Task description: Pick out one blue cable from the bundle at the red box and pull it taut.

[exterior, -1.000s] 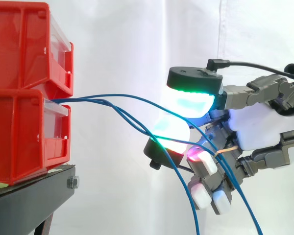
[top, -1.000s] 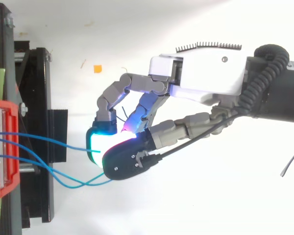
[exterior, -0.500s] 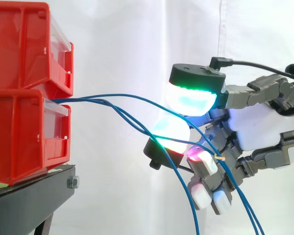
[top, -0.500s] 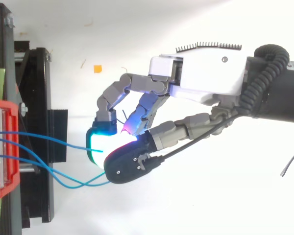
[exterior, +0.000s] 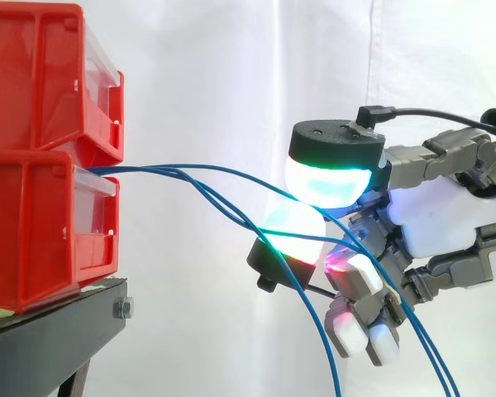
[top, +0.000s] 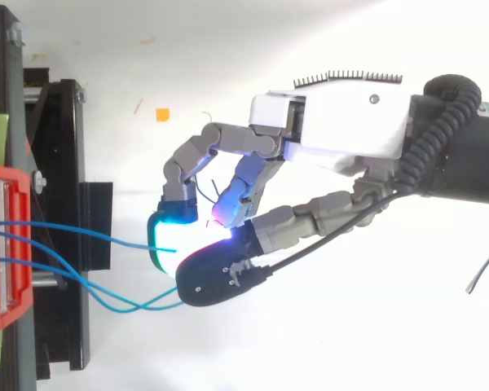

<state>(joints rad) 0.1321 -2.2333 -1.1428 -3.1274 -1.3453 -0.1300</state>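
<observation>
Robot hand (exterior: 434, 219) level with the lower red bin (exterior: 33, 223), well off the black stand's (exterior: 58, 318) right edge, pads (exterior: 329, 180) pinched on one blue cable (exterior: 231, 170). Grip point hidden between pads. Cable lengthwise left-to-right from bin front, gently arched, trailing end hard to follow past palm.

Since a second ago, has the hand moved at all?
Yes. The hand, pinching a blue cable, has shifted slightly right and down, away from the red bins.

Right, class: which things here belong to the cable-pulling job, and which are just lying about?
Job: hand, pinching one blue cable; other blue cables; lower red bin they run from.
Lying about: upper red bin; black stand; orange scrap; white curtain.
</observation>
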